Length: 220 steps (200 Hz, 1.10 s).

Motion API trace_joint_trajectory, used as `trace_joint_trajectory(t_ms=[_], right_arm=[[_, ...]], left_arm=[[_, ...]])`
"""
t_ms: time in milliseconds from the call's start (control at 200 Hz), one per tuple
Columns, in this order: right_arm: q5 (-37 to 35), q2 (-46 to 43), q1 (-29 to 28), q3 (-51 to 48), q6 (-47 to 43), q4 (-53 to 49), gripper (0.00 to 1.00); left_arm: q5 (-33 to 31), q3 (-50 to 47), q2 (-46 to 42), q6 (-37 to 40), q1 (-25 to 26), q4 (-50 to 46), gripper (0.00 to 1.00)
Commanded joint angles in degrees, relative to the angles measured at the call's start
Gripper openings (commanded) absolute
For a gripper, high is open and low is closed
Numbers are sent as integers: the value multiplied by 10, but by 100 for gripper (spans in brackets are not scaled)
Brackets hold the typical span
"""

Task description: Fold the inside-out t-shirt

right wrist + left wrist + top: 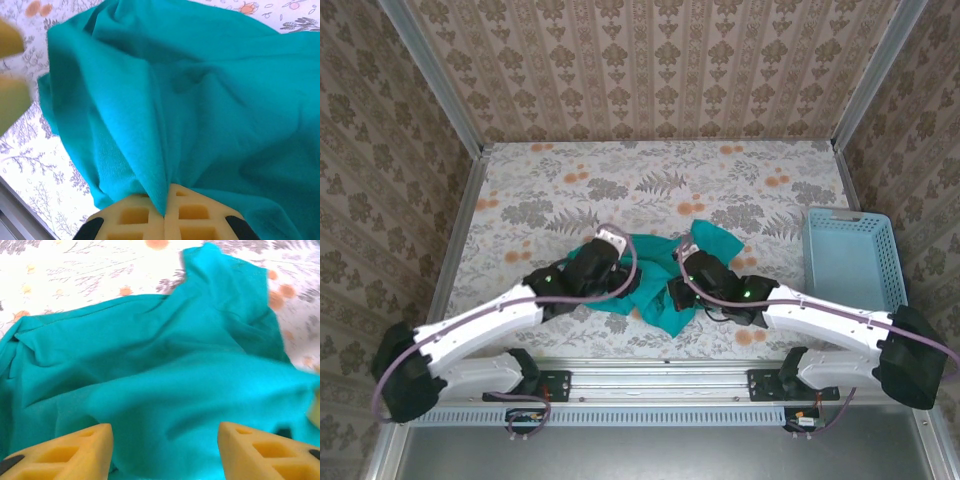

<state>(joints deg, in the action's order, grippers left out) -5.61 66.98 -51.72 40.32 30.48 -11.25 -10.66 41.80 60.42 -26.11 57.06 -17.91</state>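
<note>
Closest in, yellow fingers of the right gripper pressed together on a pinched ridge of the teal-green t-shirt, probably to lift and spread that side. Opposite, left gripper with fingers parted above the cloth, clamping nothing; looks poised for a hold. Lies bunched in a heap on the flowered table, between both grippers near the front edge, well apart from the light-blue basket. Needs flattening before any fold.
</note>
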Motion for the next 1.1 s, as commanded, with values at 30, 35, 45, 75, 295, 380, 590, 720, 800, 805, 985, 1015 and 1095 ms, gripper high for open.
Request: trace_joint_trajectory(t_ms=[30,35,45,75,295,380,590,720,800,805,985,1015,1095], right_arm=[[43,4,12,-3,17,44,0],[44,5,12,-3,17,45,0],[46,7,11,-2,16,46,0],[50,12,11,0,16,47,0],[60,26,11,9,18,53,0],[51,24,12,6,16,44,0],[2,13,23,-13,-3,10,0],[-16,23,40,-27,-14,6,0],[-20,26,42,-27,-22,10,2],[-20,27,42,-27,-22,11,2],[-52,39,42,-16,-31,-4,26],[-59,36,41,-14,-33,-11,32],[-77,16,27,-9,-37,-38,41]], left_arm=[[-36,-63,-35,15,64,53,67],[-37,-64,-34,16,67,53,68],[-38,-66,-32,16,70,56,68],[-40,-70,-23,16,81,61,70],[-71,-46,93,-5,106,100,82],[-94,-32,130,-23,94,95,78],[-87,-56,118,-38,54,115,50],[-59,-73,86,-17,54,134,41],[-47,-78,90,-16,46,133,31],[-46,-78,90,-16,45,133,30],[6,-85,103,-23,33,171,12],[16,-87,104,-24,31,180,11],[38,-90,106,-31,29,205,7]])
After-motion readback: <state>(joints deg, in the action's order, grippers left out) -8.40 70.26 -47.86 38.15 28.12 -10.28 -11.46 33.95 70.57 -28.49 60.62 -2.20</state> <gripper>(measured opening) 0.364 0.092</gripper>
